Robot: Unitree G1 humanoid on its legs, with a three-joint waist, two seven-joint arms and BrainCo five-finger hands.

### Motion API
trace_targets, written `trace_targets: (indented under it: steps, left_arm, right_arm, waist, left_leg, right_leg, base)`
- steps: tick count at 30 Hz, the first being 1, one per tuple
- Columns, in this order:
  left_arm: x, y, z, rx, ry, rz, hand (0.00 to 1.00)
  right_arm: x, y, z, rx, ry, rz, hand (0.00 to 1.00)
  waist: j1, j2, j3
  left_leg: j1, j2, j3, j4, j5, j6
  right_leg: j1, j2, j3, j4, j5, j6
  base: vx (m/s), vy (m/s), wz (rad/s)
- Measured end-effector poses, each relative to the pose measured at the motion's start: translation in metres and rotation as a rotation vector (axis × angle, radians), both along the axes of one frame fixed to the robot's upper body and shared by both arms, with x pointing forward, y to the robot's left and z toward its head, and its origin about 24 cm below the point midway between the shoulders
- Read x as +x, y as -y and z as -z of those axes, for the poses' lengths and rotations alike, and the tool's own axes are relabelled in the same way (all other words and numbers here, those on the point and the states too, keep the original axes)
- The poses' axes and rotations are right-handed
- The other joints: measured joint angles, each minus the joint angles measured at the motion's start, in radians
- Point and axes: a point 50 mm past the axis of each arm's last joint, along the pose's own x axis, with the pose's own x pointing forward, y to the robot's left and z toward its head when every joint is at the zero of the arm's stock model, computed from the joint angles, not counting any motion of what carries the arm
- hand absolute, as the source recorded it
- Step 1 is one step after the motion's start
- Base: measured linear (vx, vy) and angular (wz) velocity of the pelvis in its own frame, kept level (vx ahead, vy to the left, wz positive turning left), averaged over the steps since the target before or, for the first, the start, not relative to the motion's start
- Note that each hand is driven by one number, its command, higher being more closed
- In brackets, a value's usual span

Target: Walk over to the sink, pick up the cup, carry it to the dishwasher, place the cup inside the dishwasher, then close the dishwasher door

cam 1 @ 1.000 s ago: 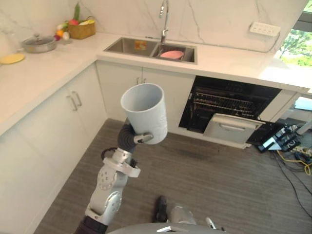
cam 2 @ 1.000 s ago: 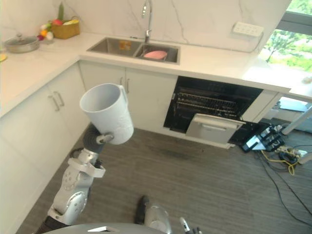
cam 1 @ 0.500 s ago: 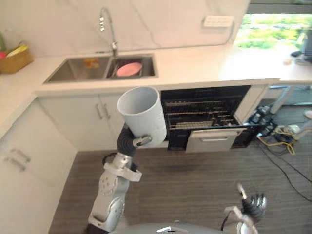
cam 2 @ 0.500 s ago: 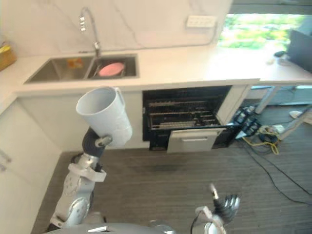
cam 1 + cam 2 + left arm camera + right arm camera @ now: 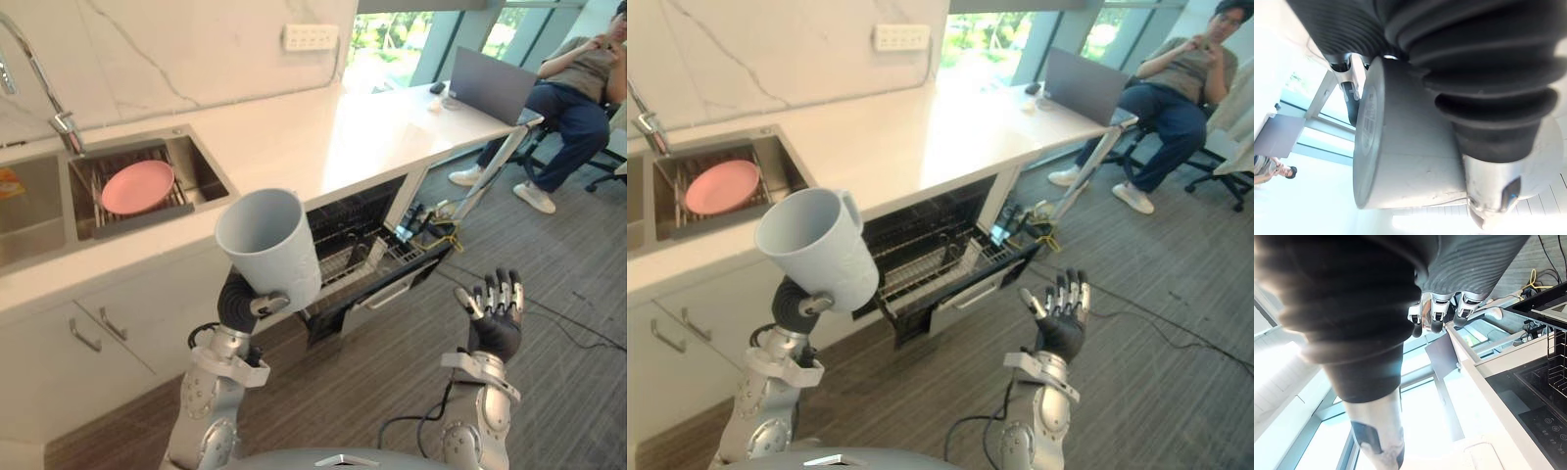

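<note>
The left hand is clamped on the pale grey cup, its thumb curled across the lower wall close to the base, while the other fingers are hidden behind the cup; the cup is in the air in front of the bench, its mouth tilted upward and nothing visible inside, up and to the left of the open dishwasher, whose door is lowered with a wire rack showing; the right hand is raised low on the right with fingers straight and spread, holding nothing; a pink plate lies in the sink, and a seated person is well apart at the far right; the cup looks rigid and smooth-walled, probably light since it seems empty, so it should not deform but could slide in a grip this low; its handle near the rim faces away from the hand; a hold around the mid-wall would likely steady it better for lowering onto the rack
</note>
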Motion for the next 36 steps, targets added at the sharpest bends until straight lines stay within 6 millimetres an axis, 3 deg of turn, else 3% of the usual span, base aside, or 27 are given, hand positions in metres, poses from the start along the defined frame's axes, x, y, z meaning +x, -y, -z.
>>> trace_targets:
  steps: [1,2,3,4,5,6,7,8,11,12,14,16,21,28,31,36]
  left_arm:
    - [0.001,0.001,0.001,0.013,-0.004,0.007,1.0]
    - [0.001,-0.001,0.004,0.053,-0.014,0.009,1.0]
    - [0.001,-0.003,0.009,0.079,-0.037,0.006,1.0]
    - [0.003,-0.006,0.013,0.104,-0.063,-0.025,1.0]
    - [0.004,-0.008,0.012,0.104,-0.065,-0.04,1.0]
    - [0.006,-0.01,0.012,0.108,-0.063,-0.05,1.0]
    - [0.009,-0.016,0.012,0.136,-0.067,-0.066,1.0]
    - [0.01,-0.016,0.013,0.141,-0.078,-0.069,1.0]
    - [0.013,-0.022,0.014,0.168,-0.086,-0.115,1.0]
    - [0.014,-0.022,0.013,0.181,-0.081,-0.135,1.0]
    - [0.015,-0.021,0.011,0.202,-0.073,-0.165,1.0]
    - [0.017,-0.022,0.01,0.234,-0.068,-0.217,1.0]
    - [0.026,-0.031,0.007,0.361,-0.038,-0.458,1.0]
    - [0.039,-0.033,0.011,0.456,-0.027,-0.693,1.0]
    - [0.04,-0.033,0.013,0.493,-0.015,-0.748,1.0]
    - [0.044,-0.032,0.017,0.547,0.0,-0.804,1.0]
  right_arm:
    - [0.0,-0.001,0.001,0.008,-0.005,0.0,0.0]
    - [0.003,-0.007,0.005,0.033,-0.008,-0.015,0.0]
    - [0.003,-0.01,0.008,0.039,-0.017,-0.035,0.0]
    - [0.006,-0.015,0.01,0.035,-0.023,-0.076,0.0]
    - [0.008,-0.018,0.008,0.034,-0.014,-0.092,0.0]
    - [0.01,-0.021,0.007,0.032,-0.002,-0.113,0.0]
    - [0.015,-0.03,0.005,0.029,0.015,-0.166,0.0]
    - [0.016,-0.031,0.004,0.027,0.017,-0.178,0.0]
    - [0.027,-0.033,-0.007,-0.01,0.071,-0.238,0.0]
    - [0.031,-0.033,-0.011,-0.029,0.088,-0.274,0.0]
    - [0.034,-0.036,-0.013,-0.034,0.092,-0.319,0.0]
    - [0.037,-0.044,-0.015,-0.017,0.104,-0.372,0.0]
    - [0.047,-0.081,-0.044,-0.031,0.246,-0.603,0.0]
    - [0.052,-0.094,-0.056,-0.014,0.297,-0.689,0.0]
    - [0.05,-0.101,-0.068,-0.032,0.341,-0.737,0.0]
    - [0.051,-0.114,-0.068,0.0,0.335,-0.805,0.0]
  waist:
    - [-0.003,-0.004,0.004]
    - [-0.003,-0.016,0.028]
    - [-0.01,-0.003,0.03]
    - [-0.016,0.008,0.011]
    - [-0.019,0.008,0.008]
    - [-0.019,0.002,0.009]
    - [-0.011,-0.031,0.009]
    - [-0.008,-0.031,0.009]
    - [0.014,-0.005,0.012]
    - [0.014,0.013,0.02]
    - [0.015,0.021,0.023]
    - [0.023,0.021,0.023]
    - [0.031,0.022,0.025]
    - [0.032,0.022,0.026]
    - [0.031,0.022,0.026]
    - [0.031,0.022,0.026]
  left_leg:
    - [0.027,-0.01,0.008,-0.031,-0.003,0.009]
    - [0.096,-0.027,0.048,-0.068,-0.001,0.025]
    - [0.124,-0.025,0.064,-0.074,-0.008,0.036]
    - [0.128,-0.01,0.092,-0.088,-0.011,0.038]
    - [0.128,-0.006,0.101,-0.094,-0.012,0.038]
    - [0.128,-0.005,0.106,-0.096,-0.014,0.034]
    - [0.127,-0.022,0.121,-0.087,-0.022,0.026]
    - [0.127,-0.025,0.12,-0.086,-0.025,0.022]
    - [0.108,-0.005,0.127,-0.083,-0.037,0.018]
    - [0.098,0.001,0.13,-0.075,-0.042,0.02]
    - [0.097,0.0,0.132,-0.075,-0.047,0.022]
    - [0.099,0.0,0.142,-0.073,-0.054,0.02]
    - [0.091,-0.005,0.176,-0.062,-0.057,0.026]
    - [0.083,-0.01,0.182,-0.068,-0.056,0.032]
    - [0.087,-0.014,0.182,-0.083,-0.048,0.034]
    - [0.096,-0.016,0.182,-0.098,-0.037,0.033]
  right_leg:
    - [-0.046,-0.009,-0.029,0.1,0.007,0.007]
    - [-0.121,-0.052,-0.081,0.286,0.03,0.008]
    - [-0.156,-0.074,-0.136,0.339,-0.02,0.003]
    - [-0.213,-0.082,-0.216,0.298,-0.082,0.0]
    - [-0.226,-0.08,-0.242,0.242,-0.076,0.0]
    - [-0.237,-0.077,-0.26,0.169,-0.053,0.0]
    - [-0.257,-0.072,-0.296,0.004,0.051,-0.006]
    - [-0.25,-0.07,-0.304,-0.015,0.051,-0.006]
    - [-0.159,-0.032,-0.311,-0.268,0.123,0.027]
    - [-0.134,-0.021,-0.308,-0.344,0.168,0.023]
    - [-0.106,-0.014,-0.306,-0.409,0.203,0.025]
    - [-0.101,-0.011,-0.29,-0.433,0.216,0.027]
    - [-0.106,-0.013,-0.262,-0.472,0.247,0.032]
    - [-0.106,-0.016,-0.258,-0.491,0.261,0.033]
    - [-0.107,-0.018,-0.26,-0.491,0.261,0.033]
    - [-0.105,-0.019,-0.261,-0.491,0.262,0.032]
  base:
    - [0.18,0.192,-0.43]
    - [0.08,0.105,-0.55]
    - [0.09,0.19,-0.72]
    - [0.01,0.131,-0.45]
    - [0.02,0.136,-0.36]
    - [0.05,0.061,-0.32]
    - [0.09,0.024,-0.35]
    - [0.1,-0.021,-0.56]
    - [0.02,-0.019,-0.43]
    - [-0.02,0.017,-0.28]
    - [-0.03,0.022,-0.12]
    - [-0.04,0.018,-0.15]
    - [-0.01,0.016,-0.18]
    - [-0.01,-0.002,-0.01]
    - [-0.03,-0.021,0.01]
    - [-0.04,-0.025,0.0]
